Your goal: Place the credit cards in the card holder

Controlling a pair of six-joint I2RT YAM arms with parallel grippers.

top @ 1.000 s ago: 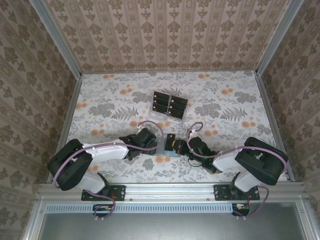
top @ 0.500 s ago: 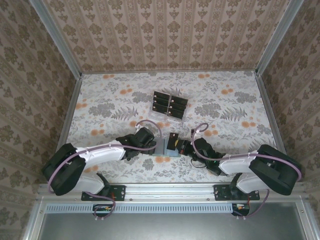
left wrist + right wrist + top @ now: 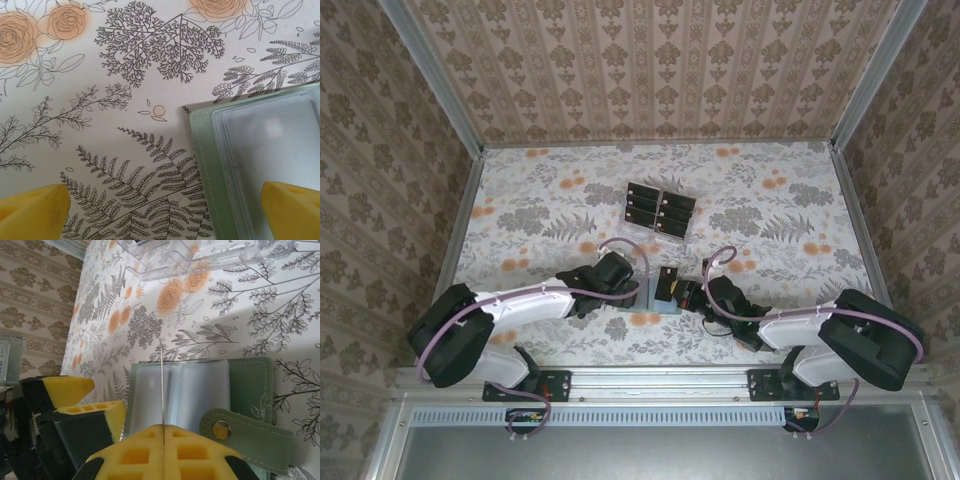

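Note:
The sage-green card holder [image 3: 250, 385] lies open on the floral table, its clear sleeves [image 3: 195, 390] facing up and its snap flap [image 3: 235, 432] to the side. My right gripper [image 3: 163, 427] is shut on a black credit card [image 3: 161, 380], seen edge-on, standing upright over the sleeves. In the top view this card [image 3: 667, 283] sits above the holder [image 3: 655, 303] with the right gripper [image 3: 684, 293] just right of it. My left gripper [image 3: 162, 215] is open, one yellow fingertip [image 3: 292, 210] over the holder's [image 3: 260, 155] left part. More credit cards [image 3: 658, 208] fill the rack.
The clear tiered plastic rack [image 3: 650, 232] stands behind the holder near the table's middle; its front edge [image 3: 200, 260] shows in the right wrist view. The left gripper's yellow fingers [image 3: 70, 387] are close beside the right gripper. Patterned walls enclose the table.
The right arm's elbow has swung out to the right and lower, with the held card staying over the holder. The left arm has shifted only slightly.

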